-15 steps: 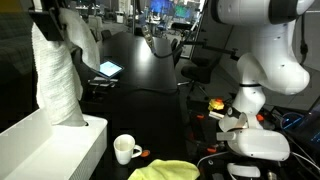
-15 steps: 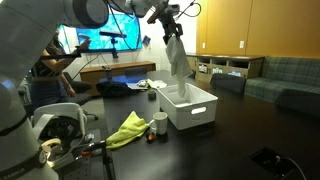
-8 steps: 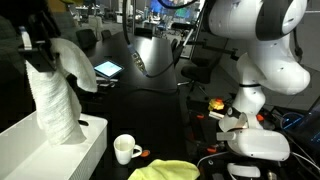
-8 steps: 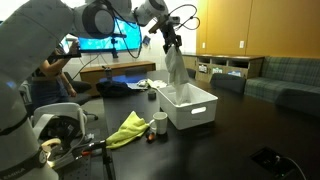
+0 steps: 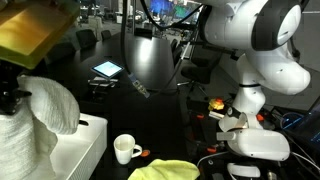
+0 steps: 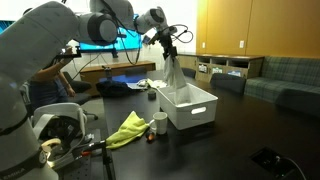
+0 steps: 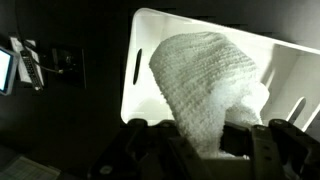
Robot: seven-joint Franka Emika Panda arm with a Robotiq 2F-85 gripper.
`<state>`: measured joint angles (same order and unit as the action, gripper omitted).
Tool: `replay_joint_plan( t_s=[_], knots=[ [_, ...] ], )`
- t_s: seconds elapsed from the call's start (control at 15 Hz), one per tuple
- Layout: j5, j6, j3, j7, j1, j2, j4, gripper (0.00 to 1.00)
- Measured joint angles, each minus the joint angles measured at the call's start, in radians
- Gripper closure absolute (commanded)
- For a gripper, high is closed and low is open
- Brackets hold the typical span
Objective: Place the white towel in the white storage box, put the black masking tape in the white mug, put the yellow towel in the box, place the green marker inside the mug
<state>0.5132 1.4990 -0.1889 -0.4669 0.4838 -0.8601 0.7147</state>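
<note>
The white towel (image 6: 172, 72) is held pinched in the closed claw (image 6: 167, 42) and is hung above the white storage box (image 6: 196, 113), with its lower end seen inside the box in the wrist view. The white mug (image 5: 125, 149) and the yellow towel (image 5: 168, 170) are seen near the box on the dark surface (image 6: 250, 125).

Exterior view: above the table (image 5: 150, 110), looking down, close against the box (image 5: 75, 150), facing across to the robot base (image 5: 255, 140).
Exterior view: further back, beside the robot base (image 6: 55, 130), looking over the table to the box (image 6: 195, 108) in mid-scene.
Wrist view: close, looking down past the hand (image 7: 200, 150) into the box (image 7: 135, 70).
Shared: box and white towel (image 7: 205, 85) in all three; mug (image 5: 125, 149) and yellow towel (image 5: 170, 171) in both exterior views.
</note>
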Motion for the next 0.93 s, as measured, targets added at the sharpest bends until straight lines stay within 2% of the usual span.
replay_joint_plan(
  t_s=[0.4,0.47,0.67,0.93],
  knots=[
    [-0.080,0.100,0.000,-0.173,-0.063,-0.055,0.000,0.97],
    [-0.089,0.111,0.000,-0.187,-0.073,-0.062,0.001,0.75],
    [-0.110,0.140,0.000,-0.215,-0.101,-0.080,0.001,0.56],
    [-0.116,0.152,-0.001,-0.230,-0.124,-0.089,0.008,0.26]
  ],
)
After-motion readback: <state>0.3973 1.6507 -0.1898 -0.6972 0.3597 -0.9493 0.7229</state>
